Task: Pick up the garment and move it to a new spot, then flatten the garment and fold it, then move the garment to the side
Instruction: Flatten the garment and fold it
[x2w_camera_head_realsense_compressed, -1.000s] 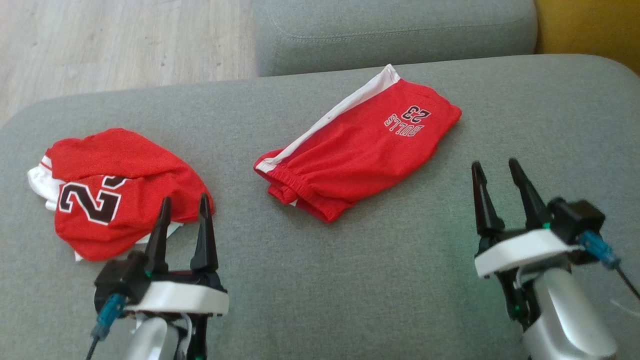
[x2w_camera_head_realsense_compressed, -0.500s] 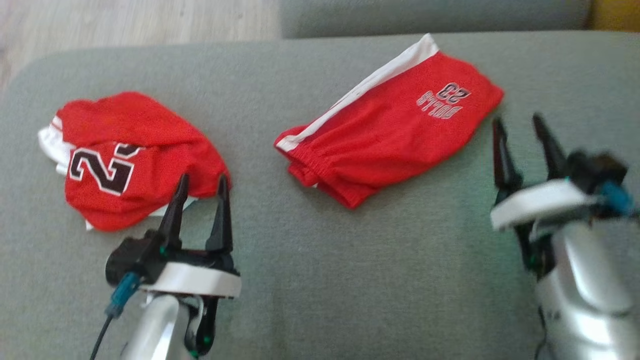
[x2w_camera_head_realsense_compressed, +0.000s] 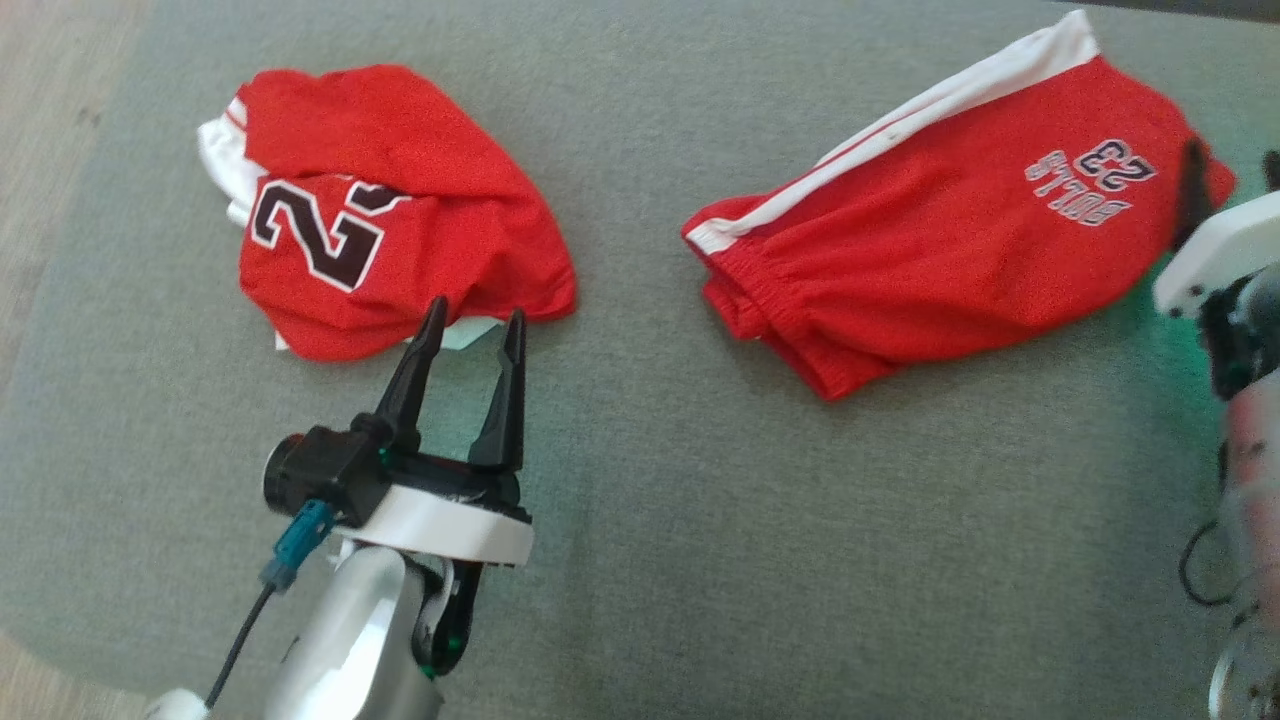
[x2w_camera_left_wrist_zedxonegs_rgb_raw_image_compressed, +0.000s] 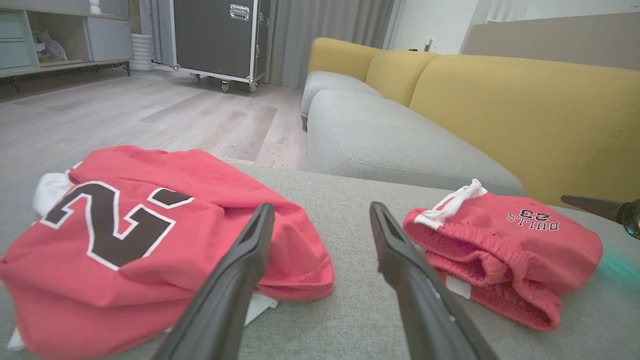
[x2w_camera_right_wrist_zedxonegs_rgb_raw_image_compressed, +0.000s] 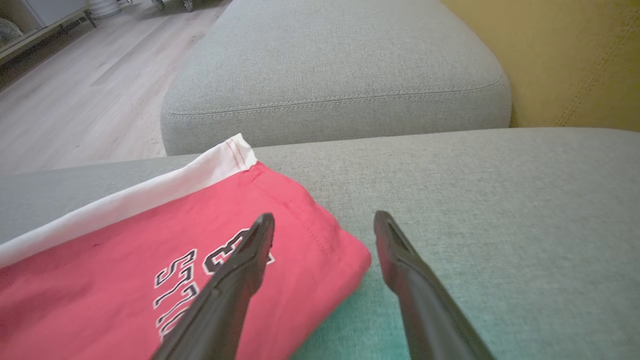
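Two red basketball garments on the grey cushion (x2w_camera_head_realsense_compressed: 700, 520), with both grippers spread.

The red shorts (x2w_camera_head_realsense_compressed: 930, 250) lie folded on the cushion's right part, near its far edge; they have a white side stripe and the small print "BULLS 23", which reads upside down in the head view. The red jersey (x2w_camera_head_realsense_compressed: 400, 200) lies crumpled on the cushion's left part. A big black "2" with a white outline is readable on it, and the second digit is mostly hidden in a fold. The left gripper (x2w_camera_head_realsense_compressed: 477, 310) is over the cushion's left part, nearer the front, fingers wide apart and holding nothing. The right gripper (x2w_camera_right_wrist_zedxonegs_rgb_raw_image_compressed: 324, 220) is over the cushion's right end, fingers also apart and empty.
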